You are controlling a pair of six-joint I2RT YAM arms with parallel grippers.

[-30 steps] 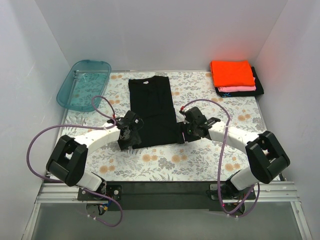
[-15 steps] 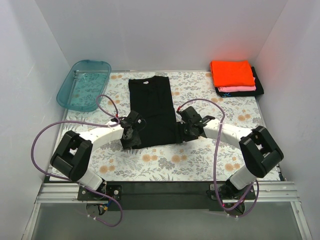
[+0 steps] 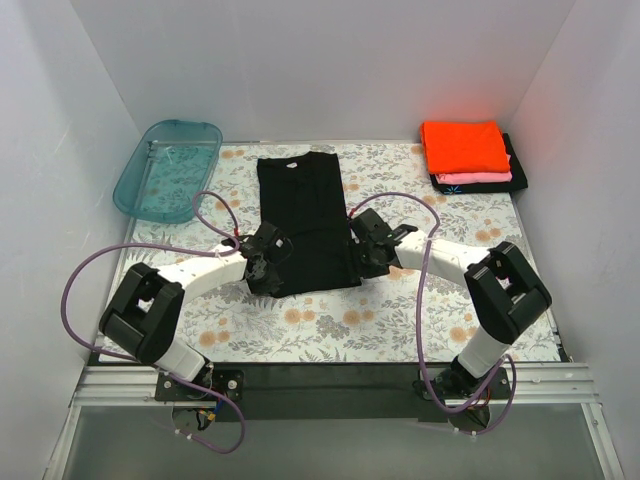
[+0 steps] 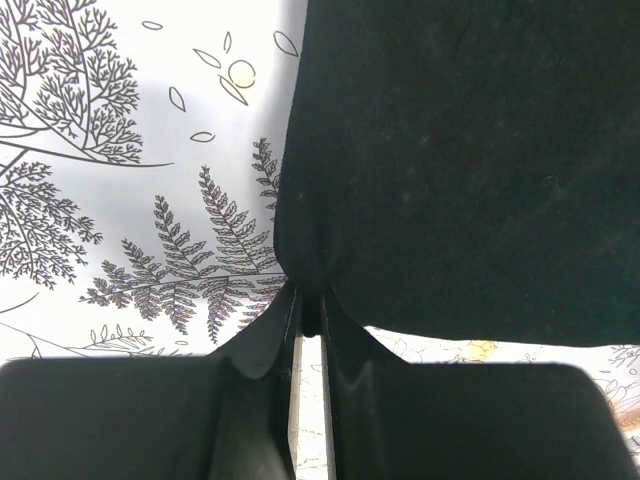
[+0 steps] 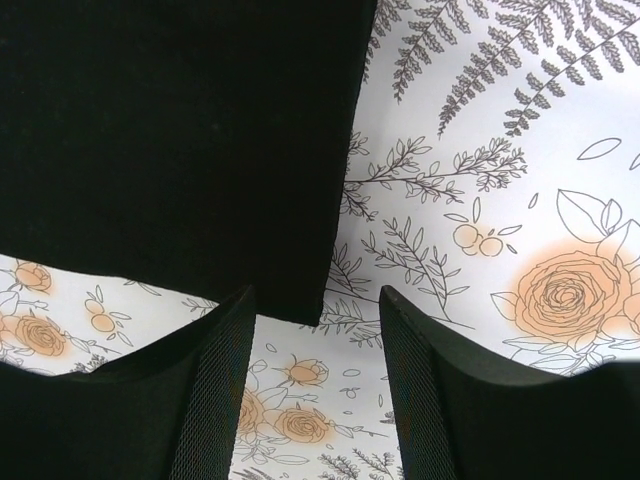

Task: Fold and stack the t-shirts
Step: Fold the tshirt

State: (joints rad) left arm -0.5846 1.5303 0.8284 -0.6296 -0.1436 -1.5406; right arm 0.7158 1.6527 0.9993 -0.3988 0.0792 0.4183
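- The left tool is closed on the near-left hem corner of the black t-shirt.
- The right tool stands wide, its jaws astride the near-right corner; no grip is made.
- The shirt's long axis runs 6 to 12 o'clock on the surface.
- The folded stack lies at 1 o'clock; its lower shirts are shown as edges only.
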